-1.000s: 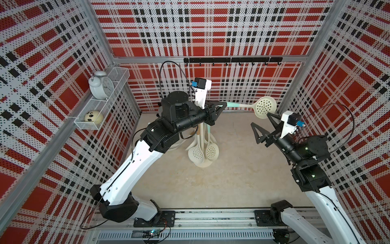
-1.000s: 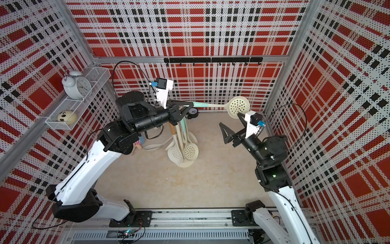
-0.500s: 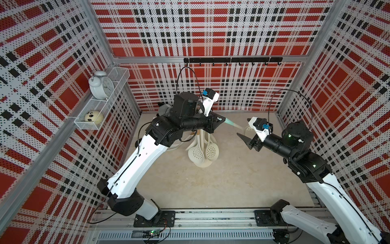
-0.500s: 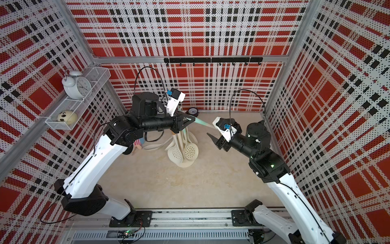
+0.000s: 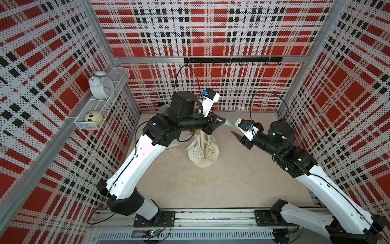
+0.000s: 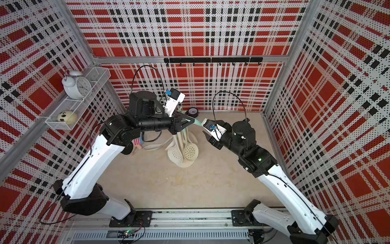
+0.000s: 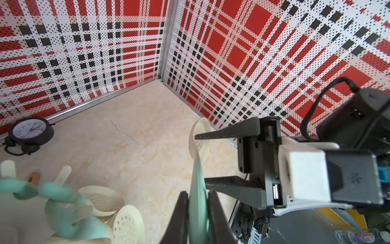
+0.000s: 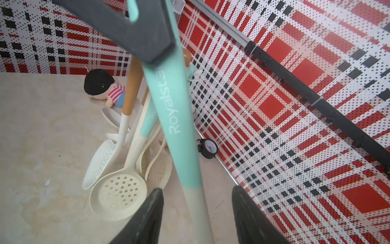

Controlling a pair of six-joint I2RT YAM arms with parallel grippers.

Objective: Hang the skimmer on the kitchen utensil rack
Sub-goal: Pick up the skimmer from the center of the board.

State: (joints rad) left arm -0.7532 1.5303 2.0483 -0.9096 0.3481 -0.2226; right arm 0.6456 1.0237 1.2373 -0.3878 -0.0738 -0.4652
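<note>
Skimmer (image 7: 197, 175): mint-green handle, white lettering, cream round perforated bowl.

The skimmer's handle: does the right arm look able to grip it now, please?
Probably yes: the right gripper is open astride the skimmer handle, nothing else in the gap; the left gripper clamps it farther along.

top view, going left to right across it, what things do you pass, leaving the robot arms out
white alarm clock → kitchen utensil rack → skimmer. left out: panda ball, in the same stretch as the clock, and black hook rail, spanning rack and skimmer
</note>
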